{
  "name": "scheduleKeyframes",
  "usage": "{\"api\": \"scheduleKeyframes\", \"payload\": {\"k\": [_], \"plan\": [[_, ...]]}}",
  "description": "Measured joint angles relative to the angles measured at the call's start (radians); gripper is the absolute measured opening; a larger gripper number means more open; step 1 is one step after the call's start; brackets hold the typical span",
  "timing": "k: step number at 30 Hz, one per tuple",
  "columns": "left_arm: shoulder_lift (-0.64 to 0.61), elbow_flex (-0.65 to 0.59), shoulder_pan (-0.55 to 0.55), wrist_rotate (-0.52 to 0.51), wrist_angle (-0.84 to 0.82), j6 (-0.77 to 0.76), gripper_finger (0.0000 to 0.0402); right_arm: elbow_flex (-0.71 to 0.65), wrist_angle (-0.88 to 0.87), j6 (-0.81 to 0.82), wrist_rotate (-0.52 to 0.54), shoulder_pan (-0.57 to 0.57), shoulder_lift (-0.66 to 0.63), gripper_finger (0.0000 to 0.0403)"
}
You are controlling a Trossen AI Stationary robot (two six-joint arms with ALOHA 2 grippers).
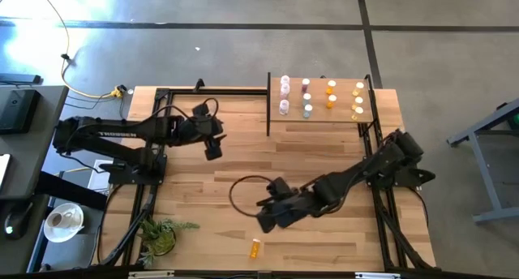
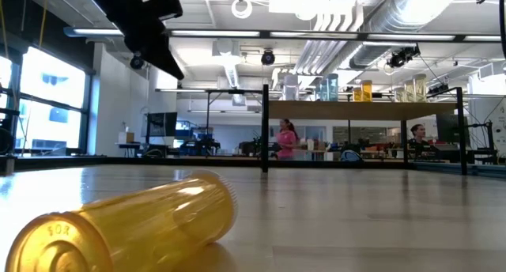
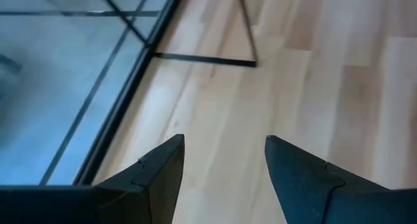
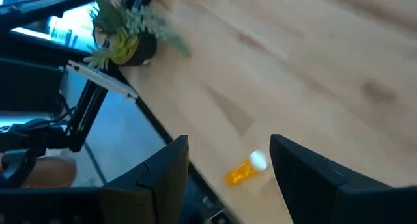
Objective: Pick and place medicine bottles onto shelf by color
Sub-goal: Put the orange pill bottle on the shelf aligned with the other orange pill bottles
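Observation:
An orange medicine bottle (image 1: 255, 248) with a white cap lies on its side on the tabletop near the front edge; it also shows in the right wrist view (image 4: 246, 170) and close up in the low view (image 2: 126, 224). My right gripper (image 1: 266, 216) is open and empty, above and a little behind it. My left gripper (image 1: 213, 148) is open and empty over the table's left middle. The shelf (image 1: 324, 102) at the far right holds several bottles standing upright in columns: pale pink, blue with a dark red one at the back, orange, yellow.
A green plant (image 1: 158, 234) in a pot stands at the front left corner. Black frame rails (image 1: 154, 190) run along the table's left and right sides. A dark cable loop (image 1: 243, 190) sticks out from my right arm near its gripper. People show in the room beyond.

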Motion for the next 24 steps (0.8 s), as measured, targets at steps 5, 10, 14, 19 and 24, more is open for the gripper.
{"api": "scheduleKeyframes", "payload": {"k": [5,10,14,19,24], "plan": [[-0.004,0.000,0.055,-0.043,-0.007,0.000,0.0204,0.108,-0.026,0.130,-0.030,0.028,0.104,0.0206],[-0.006,0.000,0.112,-0.058,-0.005,0.000,0.0204,0.158,-0.026,0.283,-0.036,0.049,0.188,0.0206],[-0.006,0.000,0.148,-0.057,-0.003,0.000,0.0204,0.166,-0.006,0.410,-0.046,0.063,0.230,0.0206],[-0.006,0.000,0.178,-0.051,-0.002,0.000,0.0204,0.166,0.011,0.538,-0.068,0.079,0.258,0.0206],[-0.006,0.000,0.197,-0.050,0.000,0.000,0.0204,0.166,0.043,0.635,-0.091,0.092,0.292,0.0206]]}}
